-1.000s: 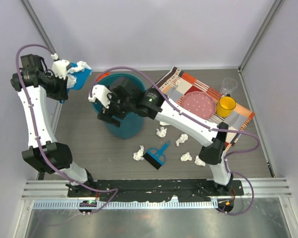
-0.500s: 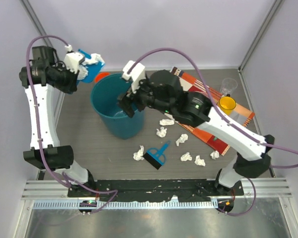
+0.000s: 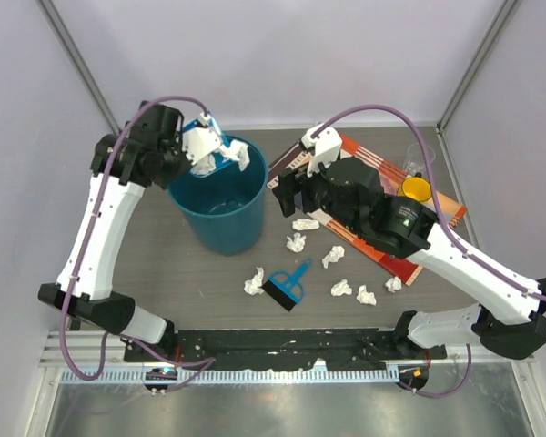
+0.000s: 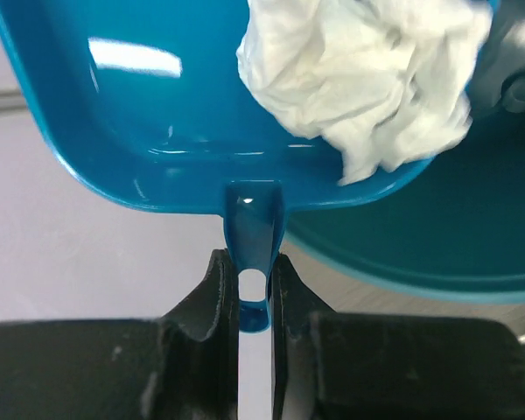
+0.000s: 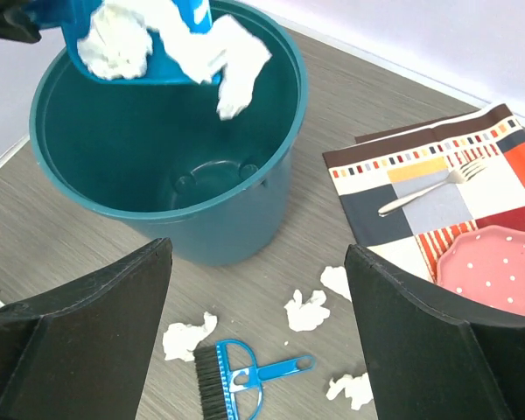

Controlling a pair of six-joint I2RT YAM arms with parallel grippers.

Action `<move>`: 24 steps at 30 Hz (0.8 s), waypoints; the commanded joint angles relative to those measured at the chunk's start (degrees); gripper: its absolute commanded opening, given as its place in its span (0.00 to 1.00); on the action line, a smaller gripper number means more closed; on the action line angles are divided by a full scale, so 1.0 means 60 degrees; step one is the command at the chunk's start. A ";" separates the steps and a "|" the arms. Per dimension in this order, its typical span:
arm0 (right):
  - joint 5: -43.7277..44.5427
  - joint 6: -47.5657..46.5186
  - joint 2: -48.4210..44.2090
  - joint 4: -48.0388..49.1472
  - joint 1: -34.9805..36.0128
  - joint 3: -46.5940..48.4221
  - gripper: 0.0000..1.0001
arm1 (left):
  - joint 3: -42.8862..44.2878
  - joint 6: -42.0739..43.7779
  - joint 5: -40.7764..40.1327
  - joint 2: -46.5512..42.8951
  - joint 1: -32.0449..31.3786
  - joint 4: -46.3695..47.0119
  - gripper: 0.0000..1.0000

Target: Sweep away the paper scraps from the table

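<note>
My left gripper (image 4: 254, 293) is shut on the handle of the blue dustpan (image 4: 149, 105) and holds it tilted over the teal bucket (image 3: 220, 205). White paper wads (image 4: 367, 79) lie in the pan and slide off its lip into the bucket (image 5: 236, 61). Several paper scraps (image 3: 296, 242) lie on the dark table (image 3: 164, 264) right of the bucket, around the blue brush (image 3: 287, 287). My right gripper (image 5: 254, 289) is open and empty, above the table just right of the bucket; it also shows in the top view (image 3: 289, 189).
A striped patchwork placemat (image 5: 420, 175) at the back right holds a fork (image 5: 420, 197), a pink dotted plate (image 5: 499, 271), a yellow cup (image 3: 415, 191) and a clear glass (image 3: 419, 157). Pale walls enclose the table.
My left arm swung the loaded dustpan from the far left to over the bucket and tipped it. My right gripper pulled back from the bucket to its right side.
</note>
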 commanded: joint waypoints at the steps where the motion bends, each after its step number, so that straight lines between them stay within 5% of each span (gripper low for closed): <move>1: 0.0066 0.0405 -0.0280 0.0589 0.0005 0.0008 0.86 | -0.0966 0.0998 -0.3297 -0.0613 -0.0548 -0.1419 0.00; 7: -0.0052 0.0361 -0.0134 0.0604 0.0005 0.0081 0.86 | -0.2780 0.2183 -0.6150 -0.1361 -0.1529 0.0133 0.00; 15: 0.1513 0.0711 0.0145 0.0473 -0.0024 -0.0094 0.86 | -0.6050 0.6212 -0.8734 -0.3428 -0.3083 0.6063 0.00; 21: 0.2891 0.2523 -0.0235 0.0443 -0.0258 -0.1015 0.91 | -0.5321 0.5133 -0.8576 -0.3151 -0.3098 0.6230 0.00; 24: 0.3126 0.4176 -0.0629 0.0458 -0.0332 -0.1775 0.91 | -0.3742 0.2909 -0.7599 -0.2611 -0.3069 0.4245 0.00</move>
